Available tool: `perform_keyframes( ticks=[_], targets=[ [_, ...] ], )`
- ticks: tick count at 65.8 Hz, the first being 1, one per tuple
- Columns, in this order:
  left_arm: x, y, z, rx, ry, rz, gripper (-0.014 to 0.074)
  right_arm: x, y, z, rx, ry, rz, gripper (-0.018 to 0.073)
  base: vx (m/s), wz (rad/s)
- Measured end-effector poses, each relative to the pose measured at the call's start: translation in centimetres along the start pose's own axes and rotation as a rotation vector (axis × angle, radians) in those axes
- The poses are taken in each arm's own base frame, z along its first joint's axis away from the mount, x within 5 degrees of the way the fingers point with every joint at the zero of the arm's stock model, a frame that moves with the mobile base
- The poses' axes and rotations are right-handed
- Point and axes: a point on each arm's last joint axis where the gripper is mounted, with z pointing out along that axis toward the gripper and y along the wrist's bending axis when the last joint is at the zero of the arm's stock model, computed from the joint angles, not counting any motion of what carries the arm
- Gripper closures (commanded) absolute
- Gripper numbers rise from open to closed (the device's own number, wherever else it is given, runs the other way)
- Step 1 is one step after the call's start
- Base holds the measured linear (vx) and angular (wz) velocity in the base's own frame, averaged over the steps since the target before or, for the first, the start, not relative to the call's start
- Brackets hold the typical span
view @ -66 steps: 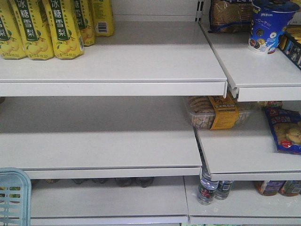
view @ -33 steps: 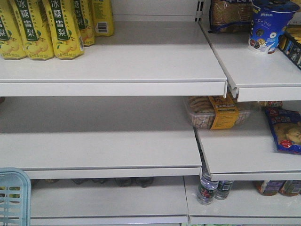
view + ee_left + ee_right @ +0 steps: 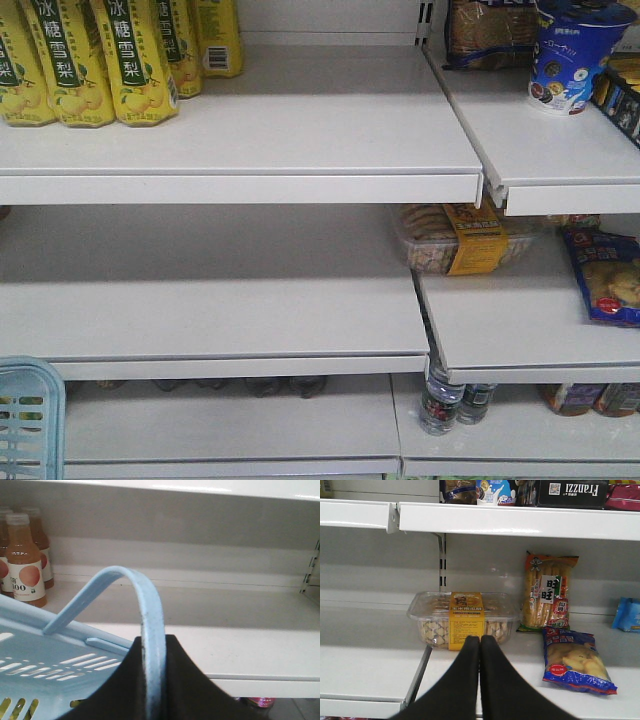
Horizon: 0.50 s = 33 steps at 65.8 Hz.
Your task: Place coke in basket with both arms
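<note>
The light blue basket (image 3: pixel 30 420) shows only as a corner at the bottom left of the front view. In the left wrist view its slotted body (image 3: pixel 35 650) hangs tilted at the lower left. My left gripper (image 3: pixel 154 640) is shut on the basket's arched swing handle (image 3: pixel 150 600). My right gripper (image 3: pixel 480 639) is shut and empty, its tips pointing toward a clear cookie box (image 3: pixel 432 617) on the middle shelf. The coke is out of view in all frames. Neither arm shows in the front view.
White shelves (image 3: pixel 240 130) fill the front view, with yellow drink cartons (image 3: pixel 100 60) at the top left, a blue cup (image 3: pixel 570 55) and snack bags (image 3: pixel 605 275) at the right. Peach drink bottles (image 3: pixel 22 560) stand behind the basket. Dark bottles (image 3: pixel 440 400) stand on the bottom shelf.
</note>
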Motion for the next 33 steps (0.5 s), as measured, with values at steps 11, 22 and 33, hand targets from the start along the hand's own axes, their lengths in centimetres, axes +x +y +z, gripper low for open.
perform_keyframes(
  ticks=[11,22,33],
  targets=[
    [0.00,0.00,0.00,0.000,0.000,0.000,0.0603,0.01,0.00,0.00,0.000,0.001,0.000,0.0569,0.00,0.00],
    [0.00,0.00,0.00,0.000,0.000,0.000,0.0603,0.01,0.00,0.00,0.000,0.001,0.000,0.0569,0.00,0.00],
    [0.00,0.00,0.00,0.000,0.000,0.000,0.0603,0.01,0.00,0.00,0.000,0.002,0.000,0.0569,0.00,0.00]
  ],
)
